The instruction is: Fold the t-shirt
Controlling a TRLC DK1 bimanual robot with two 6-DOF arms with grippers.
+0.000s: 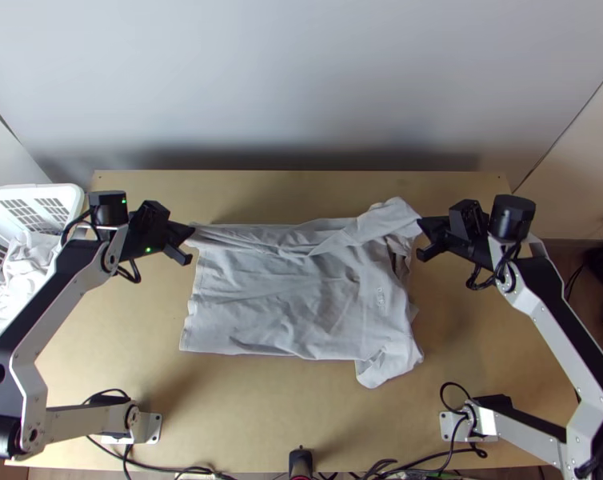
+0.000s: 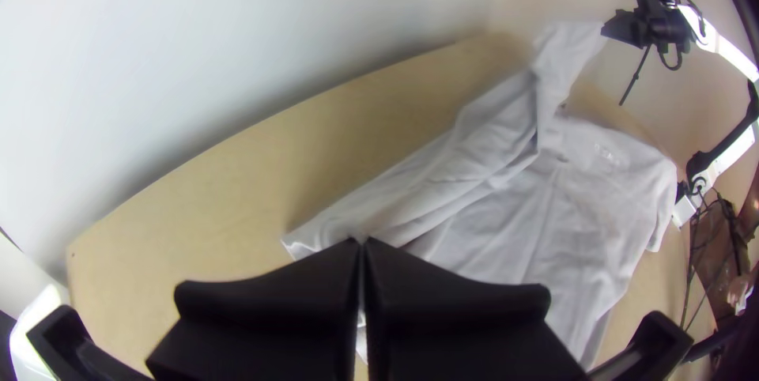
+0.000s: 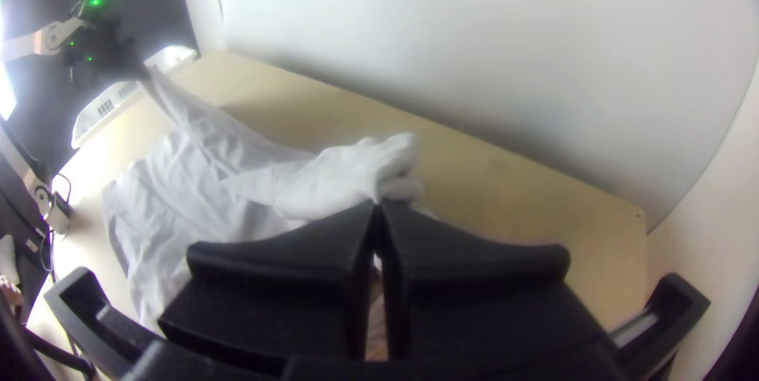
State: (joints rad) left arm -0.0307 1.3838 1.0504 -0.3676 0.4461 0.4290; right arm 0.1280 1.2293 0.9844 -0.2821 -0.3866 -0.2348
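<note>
T-shirt on the wooden table, between the two arms, long axis running side to side; lower body spread, far part gathered in a loose folded band, a sleeve-like flap sticking out at the near right; left gripper pressed together on the far left corner; right gripper likewise pinching the far right end, cloth raised off the table at both grips; key relation: the line between the grips lies along the shirt's far side, roughly parallel to the near edge, the body lying on the bases' side of it; judged next move, a fold across that long axis towards the bases, both arms level; uneven travel would probably skew the band.
</note>
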